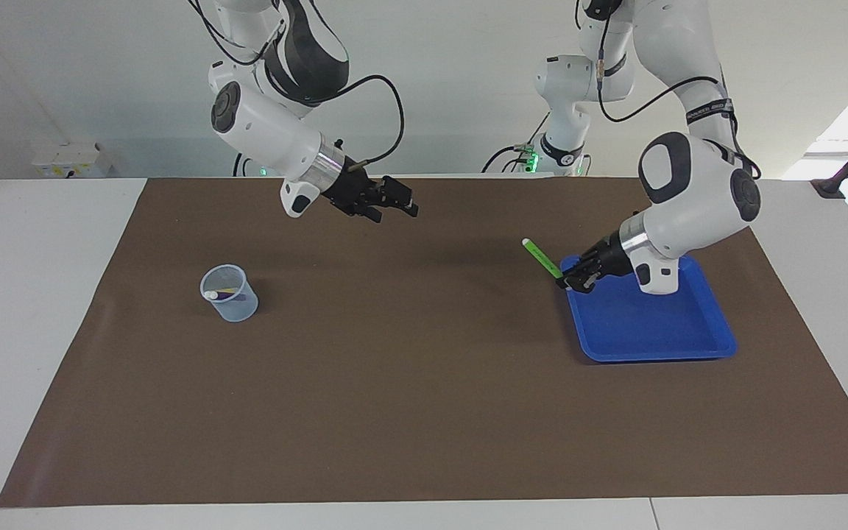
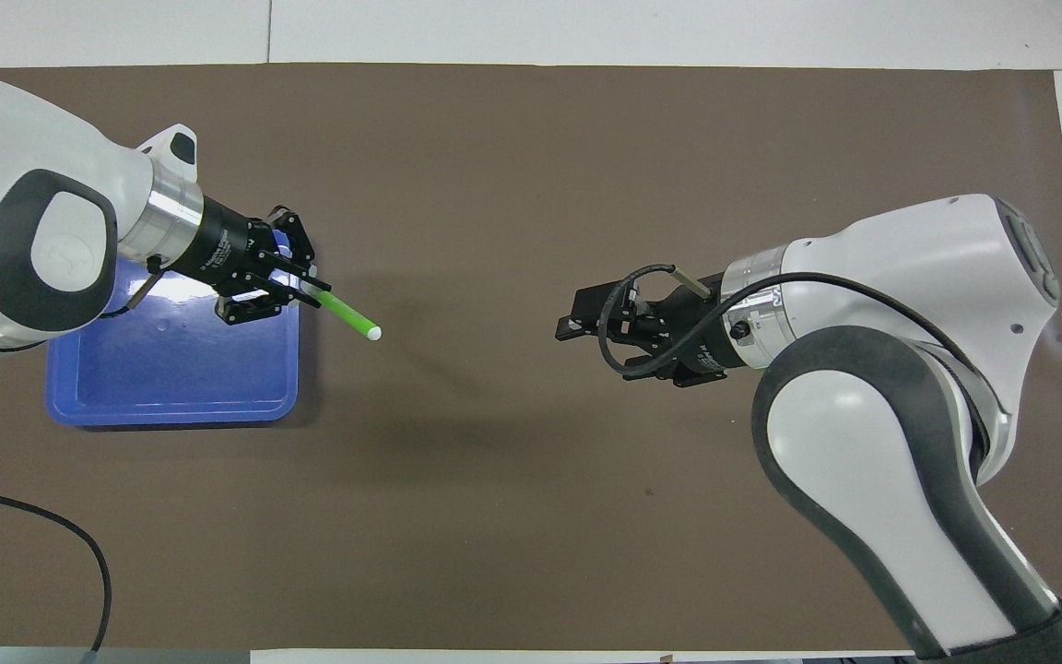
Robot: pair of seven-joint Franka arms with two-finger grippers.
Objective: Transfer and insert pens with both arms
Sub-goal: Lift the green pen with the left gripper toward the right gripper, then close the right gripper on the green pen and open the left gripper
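My left gripper [image 1: 570, 282] [image 2: 303, 293] is shut on one end of the green pen [image 1: 542, 258] [image 2: 347, 316]. It holds the pen in the air over the edge of the blue tray [image 1: 652, 335] [image 2: 171, 378]. The pen's pale tip points toward the right arm's end of the table. My right gripper [image 1: 403, 207] [image 2: 572, 324] hangs open and empty over the brown mat, its fingers turned toward the pen. A clear cup [image 1: 231, 296] stands on the mat at the right arm's end, with a purple pen [image 1: 232, 296] lying in it; the right arm hides the cup in the overhead view.
The blue tray has nothing lying in it. A brown mat [image 1: 409, 383] covers most of the white table. A black cable [image 2: 79, 563] trails near the left arm's base.
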